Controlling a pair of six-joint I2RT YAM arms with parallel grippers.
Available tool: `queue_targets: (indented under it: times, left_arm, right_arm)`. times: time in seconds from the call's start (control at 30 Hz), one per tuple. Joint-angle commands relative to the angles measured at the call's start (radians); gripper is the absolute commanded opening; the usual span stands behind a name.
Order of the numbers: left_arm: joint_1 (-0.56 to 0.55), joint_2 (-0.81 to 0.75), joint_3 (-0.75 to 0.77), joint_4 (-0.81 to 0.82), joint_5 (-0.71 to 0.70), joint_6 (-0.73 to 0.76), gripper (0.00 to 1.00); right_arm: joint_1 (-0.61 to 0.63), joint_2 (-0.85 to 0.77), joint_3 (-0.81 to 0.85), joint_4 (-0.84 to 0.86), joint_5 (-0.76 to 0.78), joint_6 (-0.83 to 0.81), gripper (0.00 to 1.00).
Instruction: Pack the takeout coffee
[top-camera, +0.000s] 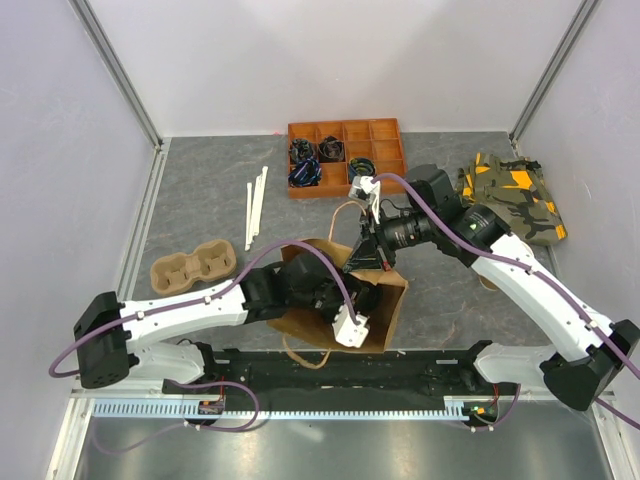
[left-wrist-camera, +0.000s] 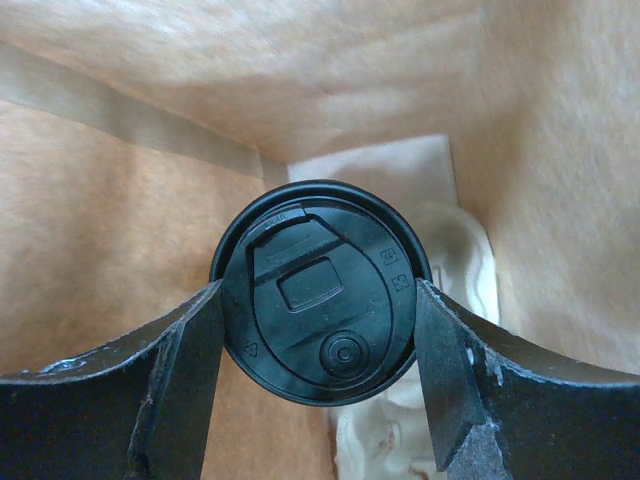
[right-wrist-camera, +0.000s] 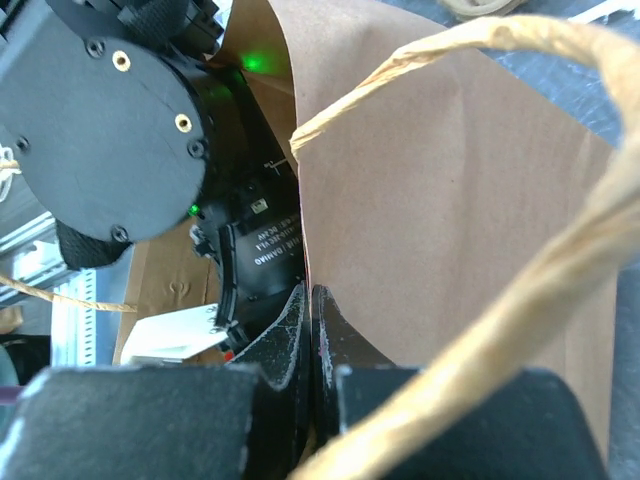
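Left gripper (left-wrist-camera: 320, 300) clamps the takeout coffee (left-wrist-camera: 320, 290) inside a brown paper bag (top-camera: 385, 300); right gripper (right-wrist-camera: 310, 320) pinches the bag's wall.

Top view: left arm (top-camera: 200, 310) reaches into the bag mouth, its fingers and the cup hidden from here. The right arm (top-camera: 520, 270) comes in from the far side to the bag's upper edge. An orange compartment tray (top-camera: 345, 158), a pulp cup carrier (top-camera: 193, 267) and a camouflage cloth (top-camera: 515, 195) lie well apart from the bag.
Left wrist: both fingers press the black lid's rim, kraft walls all round; cup body unseen; something white (left-wrist-camera: 460, 250) lies deeper in.
Right wrist: fingers closed flat on the bag's paper edge, the twisted handle (right-wrist-camera: 450, 50) looping in front.
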Motion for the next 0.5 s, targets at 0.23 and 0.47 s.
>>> queue_targets:
  times: [0.23, 0.47]
  left_arm:
    - [-0.001, 0.031, -0.053, 0.017, -0.002, -0.019, 0.26]
    - [0.003, 0.070, -0.063, 0.030, 0.022, -0.058, 0.25]
  right_arm:
    - [-0.057, 0.020, -0.036, 0.062, -0.192, 0.069, 0.00]
    - [-0.097, 0.023, -0.048, 0.016, -0.241, 0.013, 0.00]
